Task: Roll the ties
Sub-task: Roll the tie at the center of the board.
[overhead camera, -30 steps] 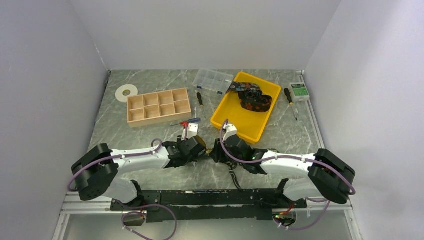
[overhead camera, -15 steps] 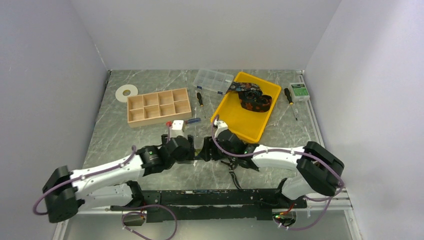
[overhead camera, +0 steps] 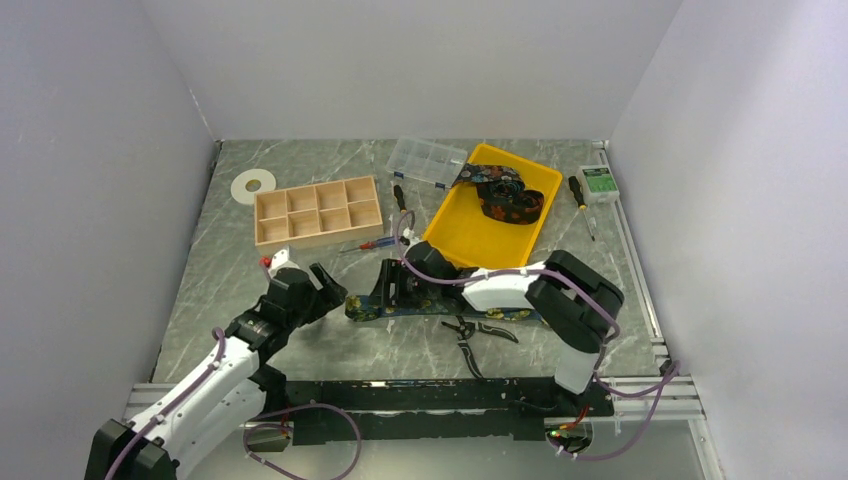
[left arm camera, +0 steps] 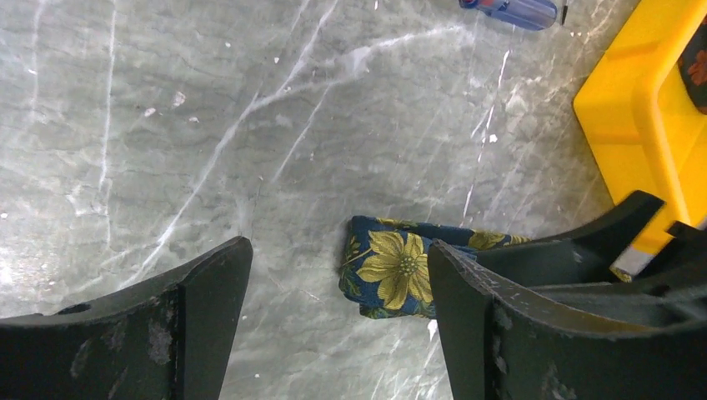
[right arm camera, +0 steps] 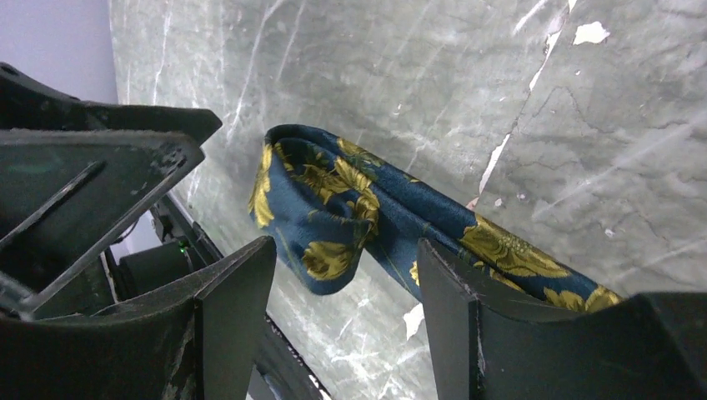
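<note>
One of the ties (overhead camera: 365, 312) lies as a flat strip on the marble table, dark blue with yellow flowers. Its folded left end (left arm camera: 392, 267) rests on the table just ahead of my left gripper (left arm camera: 338, 250), which is open and holds nothing. My right gripper (right arm camera: 343, 248) hovers open over that same folded end (right arm camera: 333, 208), not gripping it. From above, the left gripper (overhead camera: 325, 288) stands just left of the tie's end and the right gripper (overhead camera: 388, 292) over it. More ties (overhead camera: 505, 195) lie bunched in the yellow tray (overhead camera: 480, 235).
Black-handled pliers (overhead camera: 470, 330) lie just in front of the strip. Behind are a wooden compartment box (overhead camera: 318, 213), a clear plastic organiser (overhead camera: 428, 160), a white tape roll (overhead camera: 253, 185), several screwdrivers (overhead camera: 400, 205) and a green box (overhead camera: 600, 182). White walls enclose the table.
Both grippers have opened and let go of the tie. The left arm has drawn back to the left; the right gripper has moved left along the tie, which now lies flat.
</note>
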You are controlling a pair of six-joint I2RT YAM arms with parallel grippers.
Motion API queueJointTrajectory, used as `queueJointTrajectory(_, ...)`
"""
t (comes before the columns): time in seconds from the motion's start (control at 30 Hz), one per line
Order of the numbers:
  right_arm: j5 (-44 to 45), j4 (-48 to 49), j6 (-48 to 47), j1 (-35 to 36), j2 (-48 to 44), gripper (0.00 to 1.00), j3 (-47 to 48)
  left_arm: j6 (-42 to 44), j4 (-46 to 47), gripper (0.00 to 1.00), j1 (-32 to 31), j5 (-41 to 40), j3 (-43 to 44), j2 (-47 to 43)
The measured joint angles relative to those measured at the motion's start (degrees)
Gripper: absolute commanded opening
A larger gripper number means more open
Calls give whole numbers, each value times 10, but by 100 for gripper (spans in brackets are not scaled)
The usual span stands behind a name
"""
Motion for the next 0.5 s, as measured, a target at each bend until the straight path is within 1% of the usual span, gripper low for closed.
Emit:
queueJointTrajectory(0.13,-22,10,31,-2,35,64,13,-5,12,81,23,34,-9,0)
queueJointTrajectory(0.2,-28,12,41,-3,43,60,22,-6,22,80,29,42,-9,0)
queueJointTrajectory(0.3,-37,23,53,-3,59,50,32,-8,37,79,33,50,-13,0)
queueJointTrajectory(0.33,-40,28,57,-3,64,43,33,-9,40,78,33,51,-15,0)
queueJointTrajectory(0.4,-44,36,63,-3,73,34,33,-10,47,77,33,57,-20,5)
queueJointTrajectory(0.5,-52,43,69,-3,82,25,33,-10,55,77,33,62,-26,13)
